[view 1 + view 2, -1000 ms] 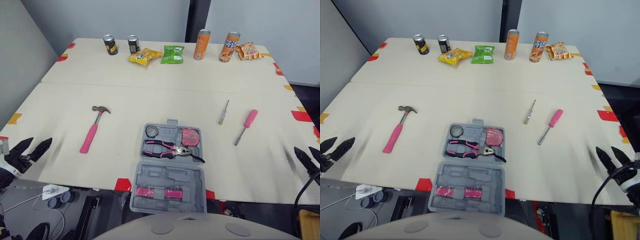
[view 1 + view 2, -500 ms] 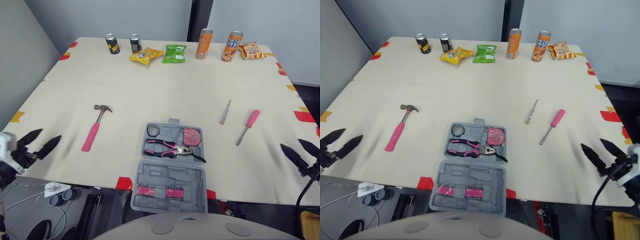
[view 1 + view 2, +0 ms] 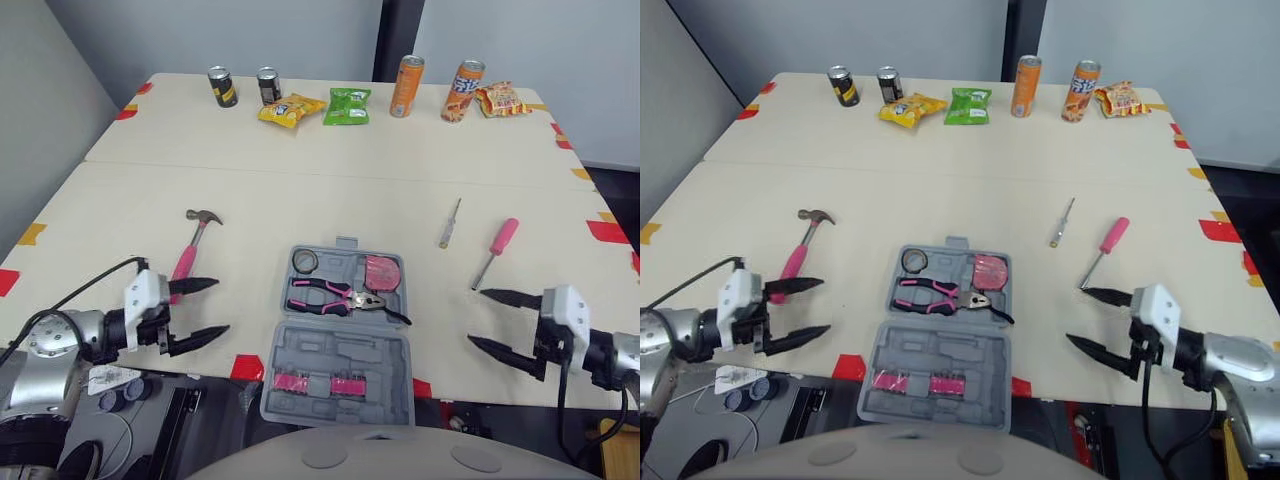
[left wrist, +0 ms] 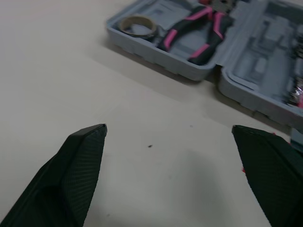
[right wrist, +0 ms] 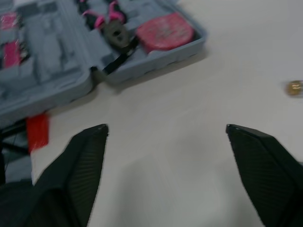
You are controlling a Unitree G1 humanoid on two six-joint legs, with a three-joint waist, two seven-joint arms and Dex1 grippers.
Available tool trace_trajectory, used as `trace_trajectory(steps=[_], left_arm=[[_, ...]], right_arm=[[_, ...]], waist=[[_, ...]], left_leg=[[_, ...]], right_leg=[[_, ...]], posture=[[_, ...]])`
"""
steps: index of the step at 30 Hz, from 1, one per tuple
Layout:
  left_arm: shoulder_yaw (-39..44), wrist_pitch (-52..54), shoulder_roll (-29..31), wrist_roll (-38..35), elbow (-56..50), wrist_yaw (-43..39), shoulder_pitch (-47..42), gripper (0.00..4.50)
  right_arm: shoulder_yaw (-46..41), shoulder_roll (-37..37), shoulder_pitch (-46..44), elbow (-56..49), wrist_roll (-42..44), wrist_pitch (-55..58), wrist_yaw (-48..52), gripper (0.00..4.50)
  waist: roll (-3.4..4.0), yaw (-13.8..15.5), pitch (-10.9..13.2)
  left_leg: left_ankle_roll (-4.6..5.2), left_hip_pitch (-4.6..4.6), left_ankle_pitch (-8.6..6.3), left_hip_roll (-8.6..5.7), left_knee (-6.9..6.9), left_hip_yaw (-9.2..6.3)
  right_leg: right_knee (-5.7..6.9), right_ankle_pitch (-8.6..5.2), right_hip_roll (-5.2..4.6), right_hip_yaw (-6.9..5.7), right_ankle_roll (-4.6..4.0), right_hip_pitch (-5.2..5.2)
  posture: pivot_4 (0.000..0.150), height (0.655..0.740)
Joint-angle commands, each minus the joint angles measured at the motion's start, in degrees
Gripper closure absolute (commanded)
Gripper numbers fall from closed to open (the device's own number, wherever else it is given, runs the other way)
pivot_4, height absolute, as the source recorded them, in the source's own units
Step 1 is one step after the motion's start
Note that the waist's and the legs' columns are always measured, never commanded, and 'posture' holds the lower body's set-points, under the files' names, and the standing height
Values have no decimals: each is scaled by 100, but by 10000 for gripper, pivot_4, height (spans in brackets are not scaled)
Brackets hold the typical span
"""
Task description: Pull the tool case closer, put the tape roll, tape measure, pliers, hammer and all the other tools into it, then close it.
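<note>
The grey tool case [image 3: 345, 350] lies open at the table's front edge, its lid half hanging toward me. Its tray holds the tape roll [image 3: 305, 263], the pink tape measure [image 3: 380, 273] and the pink-handled pliers [image 3: 335, 297]. The hammer [image 3: 188, 256] with its pink handle lies left of the case. A pink screwdriver [image 3: 495, 250] and a slim screwdriver [image 3: 448, 223] lie to the right. My left gripper [image 3: 222, 306] is open, low over the table between hammer and case. My right gripper [image 3: 476, 317] is open, right of the case, just in front of the pink screwdriver's tip.
Several drink cans [image 3: 405, 87] and snack bags [image 3: 346, 107] line the far edge of the table. Red tape marks [image 3: 246, 368] sit on the front edge beside the case lid. A seam [image 3: 330, 178] crosses the table between the tools and the snacks.
Both arms have swung in from the table's outer corners toward the case, fingertips now pointing at it from either side. Both stay open. No tool has moved.
</note>
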Motion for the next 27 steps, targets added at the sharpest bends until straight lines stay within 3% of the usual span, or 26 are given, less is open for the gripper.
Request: trace_trajectory(steps=[1, 8, 10, 27], left_arm=[[-258, -216, 75, 127, 63, -205, -161, 14667], [-916, -564, -115, 487, 533, -278, -525, 39355], [-1017, -666, -182, 548, 686, -255, -596, 44627], [-1599, -776, -500, 745, 1170, -372, -1156, 44627]], right_arm=[[306, -86, -184, 303, -278, -472, 181, 18778], [1154, 174, -783, 630, -795, -556, -62, 42376], [1323, 250, -937, 598, -878, -472, -186, 45000], [2098, 396, -1324, 99, -1023, -11, -521, 45000]], waist=[[2, -9, 1], [4, -47, 2], [4, -52, 1], [3, -41, -2]], left_leg=[[0, 0, 0, 0, 2, 0], [1, 0, 1, -3, 12, 0], [1, -1, 1, -4, 14, 1], [2, 0, 2, 3, 21, 3]], right_leg=[[1, 0, 0, 0, 0, 0], [16, 0, 1, 1, 0, -3], [18, 0, 1, 2, 0, -4], [37, -2, 0, 7, -5, -9]], posture=[[1500, 7400], [1500, 7400], [1500, 7400], [1500, 7400]])
